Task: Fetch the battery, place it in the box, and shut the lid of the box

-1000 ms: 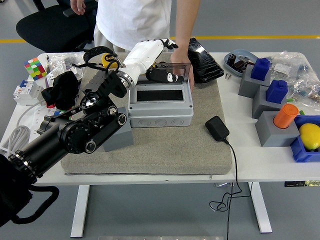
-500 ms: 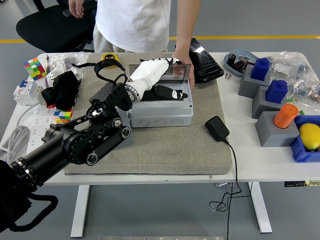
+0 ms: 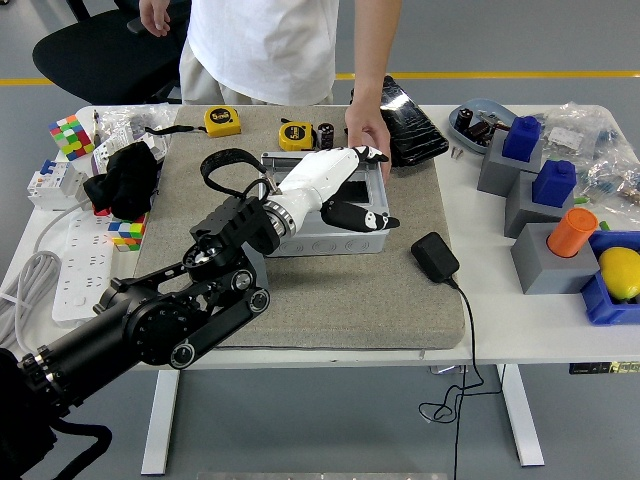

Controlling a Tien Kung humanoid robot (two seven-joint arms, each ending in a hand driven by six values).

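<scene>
The grey box (image 3: 325,238) stands on the grey mat (image 3: 330,300) at the table's middle, its clear lid lowered under my left hand (image 3: 345,190). That white hand with black fingertips (image 3: 375,220) lies flat and spread across the top and holds nothing. A person's hand (image 3: 368,132) rests on the box's far right corner. A small dark cylinder that looks like a battery (image 3: 326,135) stands behind the box, beside a yellow tape measure (image 3: 295,133). My hand hides the inside of the box. My right arm does not show.
A black charger (image 3: 434,256) with its cable lies right of the box, a black pouch (image 3: 408,122) behind it. Grey and blue blocks (image 3: 545,195), an orange cylinder (image 3: 572,232) and a lemon (image 3: 620,272) fill the right. A second tape measure (image 3: 222,120), black cloth (image 3: 125,180) and power strip (image 3: 75,275) lie left.
The lid stood upright a second ago and has come down under my left hand, which swung forward and right over the box. The person's hand stayed at the far right corner.
</scene>
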